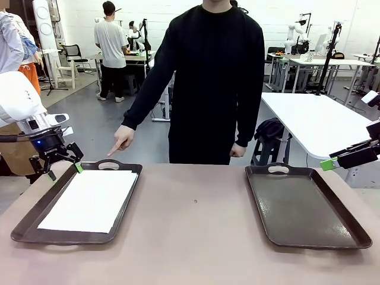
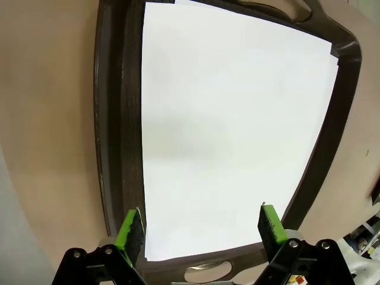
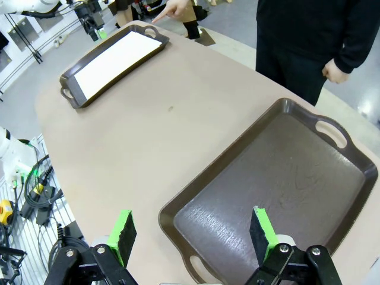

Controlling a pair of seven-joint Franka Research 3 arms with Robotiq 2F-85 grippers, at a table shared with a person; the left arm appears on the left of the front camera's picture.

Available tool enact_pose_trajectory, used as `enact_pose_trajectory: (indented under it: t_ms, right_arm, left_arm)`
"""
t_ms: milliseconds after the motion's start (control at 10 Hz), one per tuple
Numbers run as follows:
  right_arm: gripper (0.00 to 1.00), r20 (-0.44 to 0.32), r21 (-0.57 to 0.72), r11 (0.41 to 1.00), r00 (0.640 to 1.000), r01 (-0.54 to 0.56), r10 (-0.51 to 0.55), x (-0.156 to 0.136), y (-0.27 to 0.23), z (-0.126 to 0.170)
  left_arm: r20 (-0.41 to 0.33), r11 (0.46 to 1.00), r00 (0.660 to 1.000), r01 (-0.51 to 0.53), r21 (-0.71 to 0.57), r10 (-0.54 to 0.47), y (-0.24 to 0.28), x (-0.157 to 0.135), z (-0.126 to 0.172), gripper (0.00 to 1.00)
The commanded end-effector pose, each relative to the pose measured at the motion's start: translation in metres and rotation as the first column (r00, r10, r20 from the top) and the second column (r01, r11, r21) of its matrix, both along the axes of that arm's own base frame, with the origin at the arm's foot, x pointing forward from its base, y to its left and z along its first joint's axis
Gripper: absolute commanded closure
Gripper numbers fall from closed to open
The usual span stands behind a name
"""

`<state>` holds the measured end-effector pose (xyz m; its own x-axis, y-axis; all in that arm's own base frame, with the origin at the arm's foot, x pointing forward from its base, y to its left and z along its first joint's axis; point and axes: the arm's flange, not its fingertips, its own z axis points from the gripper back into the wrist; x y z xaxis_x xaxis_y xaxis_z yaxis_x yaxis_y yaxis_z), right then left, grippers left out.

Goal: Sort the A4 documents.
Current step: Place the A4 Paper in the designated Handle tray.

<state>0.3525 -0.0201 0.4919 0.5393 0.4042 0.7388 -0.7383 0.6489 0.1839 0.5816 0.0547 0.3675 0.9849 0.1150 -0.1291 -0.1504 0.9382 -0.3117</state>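
A stack of white A4 documents (image 1: 89, 200) lies in the dark brown left tray (image 1: 35, 209); up close the documents (image 2: 231, 124) cover most of the tray's floor (image 2: 119, 119). My left gripper (image 1: 62, 167) hovers open above the tray's far left corner, its green-padded fingers (image 2: 132, 230) spread over the sheets. My right gripper (image 3: 190, 230) is open above the near end of the right tray (image 3: 285, 184), which holds nothing, and shows at the right edge as the right gripper (image 1: 350, 158). The person's hand (image 1: 122, 139) points down at the left tray.
The person in black stands at the far side between the two trays. The right tray (image 1: 306, 205) lies on the tan tabletop (image 1: 196, 225). A white table and a stool stand behind on the right.
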Motion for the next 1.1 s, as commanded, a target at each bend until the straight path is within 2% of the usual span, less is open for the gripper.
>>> enact_pose_trajectory:
  t_ms: [0,1000]
  right_arm:
    - [0.0,0.012,0.022,1.0,1.0,-0.016,0.016,0.0041,-0.0004,-0.0015]
    - [0.0,0.012,0.022,1.0,1.0,-0.016,0.016,0.0041,-0.0004,-0.0015]
  left_arm:
    - [-0.01,1.0,1.0,0.018,0.004,-0.018,-0.0001,-0.0012,-0.0017,0.0]
    - [-0.01,1.0,1.0,0.018,0.004,-0.018,-0.0001,-0.0012,-0.0017,0.0]
